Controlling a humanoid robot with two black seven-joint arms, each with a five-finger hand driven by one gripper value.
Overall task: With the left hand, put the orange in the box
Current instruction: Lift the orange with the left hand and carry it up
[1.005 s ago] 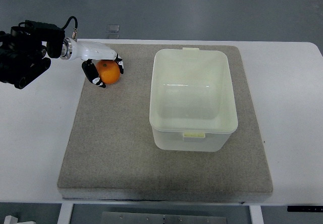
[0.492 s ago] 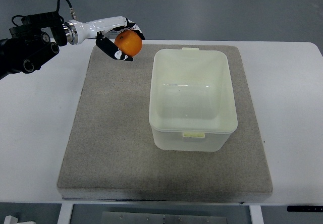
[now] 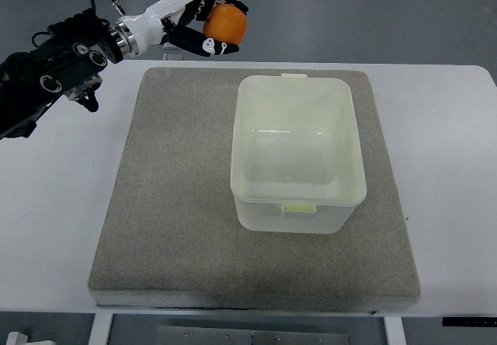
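Top view: left hand [image 3: 203,20] grips orange [image 3: 226,23] beyond box [image 3: 298,197].

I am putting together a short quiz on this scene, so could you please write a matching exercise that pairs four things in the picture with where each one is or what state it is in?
Things:
1. orange
2. box
3. mat
4. left hand

Places or states:
A. lies flat on the white table, under the box
B. held up in the air, past the mat's far edge
C. stands on the mat, with nothing inside
D. fingers closed around the fruit

Pairs: 1-B, 2-C, 3-A, 4-D
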